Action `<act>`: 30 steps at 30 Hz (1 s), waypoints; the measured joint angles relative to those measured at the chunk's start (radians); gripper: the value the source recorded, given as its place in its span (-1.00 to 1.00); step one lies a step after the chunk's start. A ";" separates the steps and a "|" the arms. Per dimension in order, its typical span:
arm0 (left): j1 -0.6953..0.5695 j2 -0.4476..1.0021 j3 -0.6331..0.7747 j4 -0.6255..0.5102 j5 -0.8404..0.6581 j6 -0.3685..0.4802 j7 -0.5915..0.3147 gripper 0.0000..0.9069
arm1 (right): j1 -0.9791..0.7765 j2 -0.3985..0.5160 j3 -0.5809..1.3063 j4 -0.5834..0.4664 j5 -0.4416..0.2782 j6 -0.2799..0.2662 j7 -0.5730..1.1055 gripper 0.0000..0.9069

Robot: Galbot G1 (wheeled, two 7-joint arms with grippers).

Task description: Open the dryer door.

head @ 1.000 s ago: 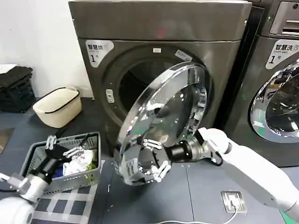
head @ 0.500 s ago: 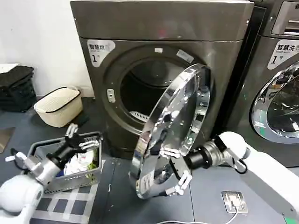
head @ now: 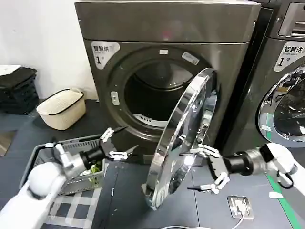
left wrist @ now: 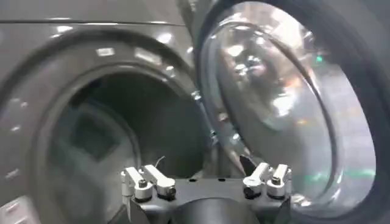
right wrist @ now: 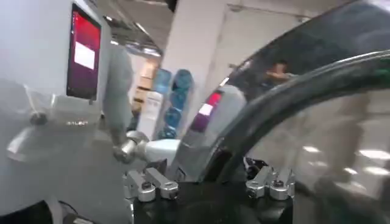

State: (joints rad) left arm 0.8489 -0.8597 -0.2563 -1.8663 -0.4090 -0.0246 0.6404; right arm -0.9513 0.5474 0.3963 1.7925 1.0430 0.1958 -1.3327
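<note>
— The right hand [head: 208, 171], fingers spread and gripping nothing, sat just off the dryer door [head: 183, 136], having let go of it.

— And the left hand [head: 116, 144]?

— Released too, hovering beside the basket [head: 40, 155].

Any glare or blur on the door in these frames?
Head view: the dryer door stands open, its chrome ring mirroring bright highlights beside the open right gripper; the open left gripper looks sharp. Left wrist view: door glass is soft, streaked with reflected lights. Right wrist view: the door rim is blurred, with room reflections in the glass.
</note>
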 joint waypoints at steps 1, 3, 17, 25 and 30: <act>-0.023 -0.003 0.025 0.007 0.003 -0.007 0.000 1.00 | -0.036 0.001 0.036 0.001 -0.001 0.003 0.006 1.00; -0.063 -0.011 0.072 0.021 0.009 -0.015 0.000 1.00 | -0.114 0.009 0.115 0.007 -0.002 0.017 0.030 1.00; -0.258 -0.082 0.332 0.081 0.012 -0.038 0.003 1.00 | -0.703 0.187 0.721 0.119 -0.122 0.069 0.165 1.00; -0.323 -0.136 0.415 0.104 0.010 -0.048 0.001 1.00 | -0.956 0.380 0.961 0.201 -0.269 0.167 0.438 1.00; -0.358 -0.162 0.455 0.109 0.002 -0.050 0.000 1.00 | -1.023 0.503 1.067 0.219 -0.369 0.156 0.666 1.00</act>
State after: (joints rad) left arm 0.4914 -1.0221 0.1987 -1.7571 -0.4073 -0.0749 0.6409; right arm -1.9742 1.0506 1.4628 2.0112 0.6736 0.3516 -0.6668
